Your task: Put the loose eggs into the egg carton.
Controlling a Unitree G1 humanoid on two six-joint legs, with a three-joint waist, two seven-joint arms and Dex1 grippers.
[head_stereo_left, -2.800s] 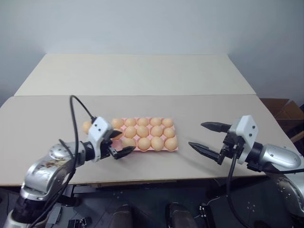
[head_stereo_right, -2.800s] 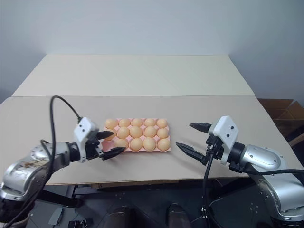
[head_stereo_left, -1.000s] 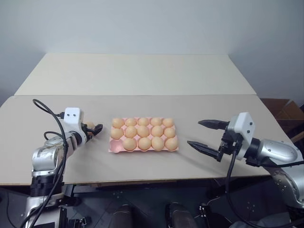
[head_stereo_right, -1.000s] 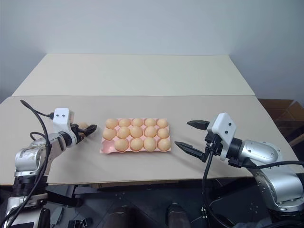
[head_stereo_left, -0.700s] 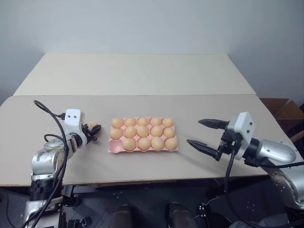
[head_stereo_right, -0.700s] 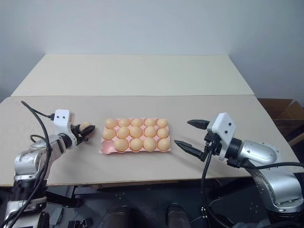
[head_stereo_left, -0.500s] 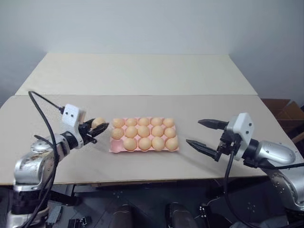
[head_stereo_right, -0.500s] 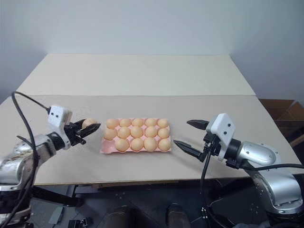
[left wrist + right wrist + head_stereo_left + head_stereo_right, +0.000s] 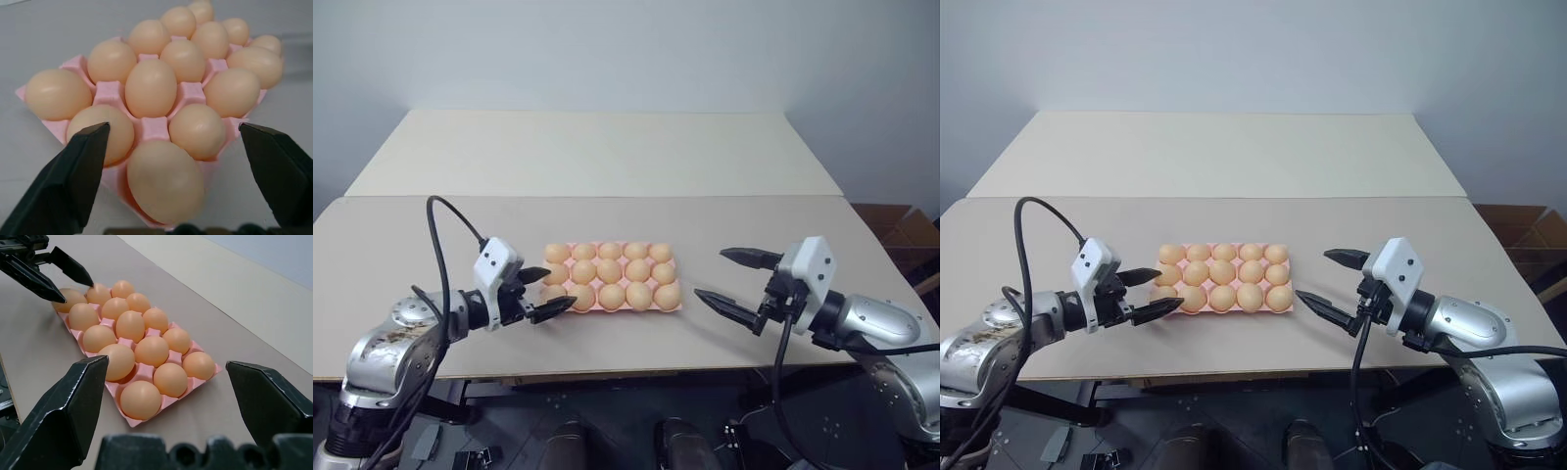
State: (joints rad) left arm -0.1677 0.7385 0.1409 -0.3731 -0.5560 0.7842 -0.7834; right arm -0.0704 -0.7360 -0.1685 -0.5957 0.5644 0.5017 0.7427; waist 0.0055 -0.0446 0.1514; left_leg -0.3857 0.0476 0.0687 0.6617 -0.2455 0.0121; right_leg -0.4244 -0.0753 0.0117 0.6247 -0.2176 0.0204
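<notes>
Left end effector (image 9: pixel 540 294), fingers spread and empty, is hovering at the egg carton (image 9: pixel 608 277)'s near-left corner, its fifteen eggs (image 9: pixel 165 179) seated; right end effector (image 9: pixel 732 281) is waiting spread, farther off.

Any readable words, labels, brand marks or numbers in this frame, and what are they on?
None. The egg carton, the eggs, the table and both end effector housings carry no legible text. The cardboard box at the right edge shows no print either.

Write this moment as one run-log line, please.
egg carton: all cups filled | loose eggs on table: none seen | left gripper: open, empty, at carton's left end | right gripper: open, empty, beside carton
</notes>
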